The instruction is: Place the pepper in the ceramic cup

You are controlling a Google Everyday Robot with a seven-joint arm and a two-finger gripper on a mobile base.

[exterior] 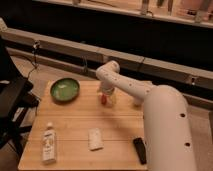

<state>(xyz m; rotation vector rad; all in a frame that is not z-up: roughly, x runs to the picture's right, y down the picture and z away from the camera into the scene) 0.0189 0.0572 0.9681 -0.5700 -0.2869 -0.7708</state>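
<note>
My gripper (104,93) hangs from the white arm over the middle of the wooden table (75,125), pointing down. It is open around the small red-orange pepper (103,99), which sits at its tip. The white ceramic cup (111,97) stands right beside the pepper, on its right, partly hidden by the gripper. The pepper is between the gripper's open fingers, on the tabletop.
A green round bowl (65,89) sits at the table's back left. A white bottle (48,144) lies at the front left, a white packet (94,139) at the front middle, and a black remote (139,150) at the front right. A dark chair (12,100) stands to the left.
</note>
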